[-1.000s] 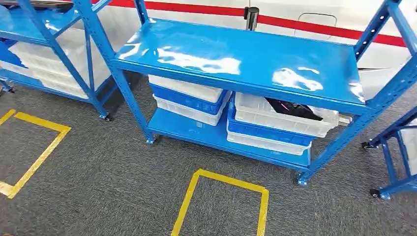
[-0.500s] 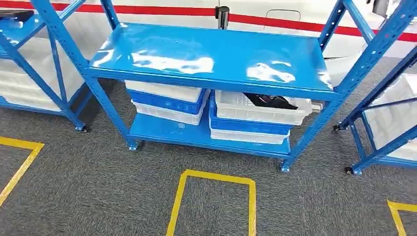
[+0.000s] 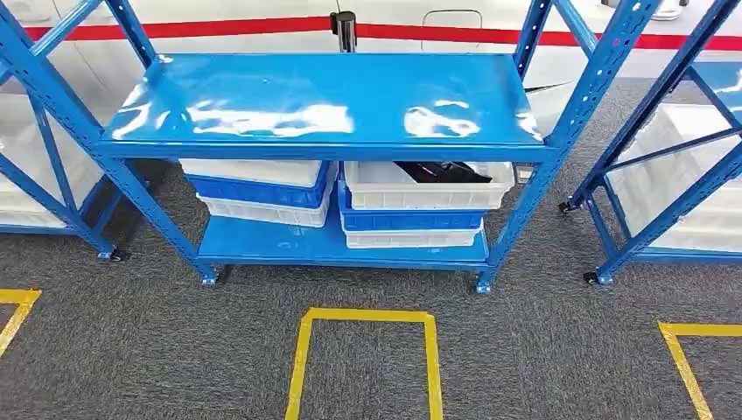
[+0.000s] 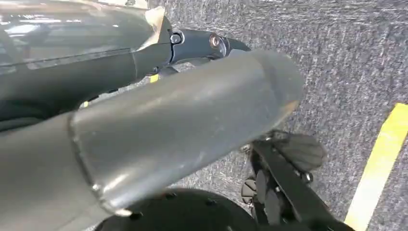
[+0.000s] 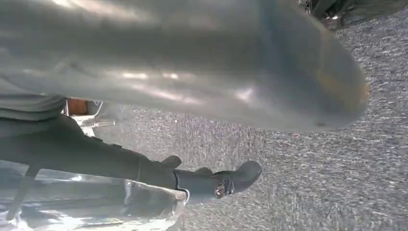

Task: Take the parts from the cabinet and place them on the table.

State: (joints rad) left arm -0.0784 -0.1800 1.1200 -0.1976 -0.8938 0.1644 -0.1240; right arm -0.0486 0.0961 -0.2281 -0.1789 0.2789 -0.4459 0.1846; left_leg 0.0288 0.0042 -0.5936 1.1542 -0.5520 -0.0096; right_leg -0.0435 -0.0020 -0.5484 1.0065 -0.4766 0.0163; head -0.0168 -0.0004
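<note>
Fingers of both hands hang loosely apart, holding nothing; I judge the black parts in the white bin rigid, light; I'd grip mid-body.

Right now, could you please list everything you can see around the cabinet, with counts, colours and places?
Cabinet: one, blue metal shelving on castors, straight ahead; its top shelf is bare.
Left crate stack: three crates, white, blue, white, lower shelf, left side.
Right crate stack: three crates, white, blue, white, lower shelf, right side.
Parts: dark, count unclear, in the top white crate of the right stack.
Neighbouring racks: two, blue, one either side, holding white crates.
Floor tape: yellow, outlines on grey carpet in front of the cabinet.
Barrier belt: one, red, behind the racks.
Left hand: grey, hanging over the carpet, holding nothing visible.
Right hand: grey, likewise hanging.
</note>
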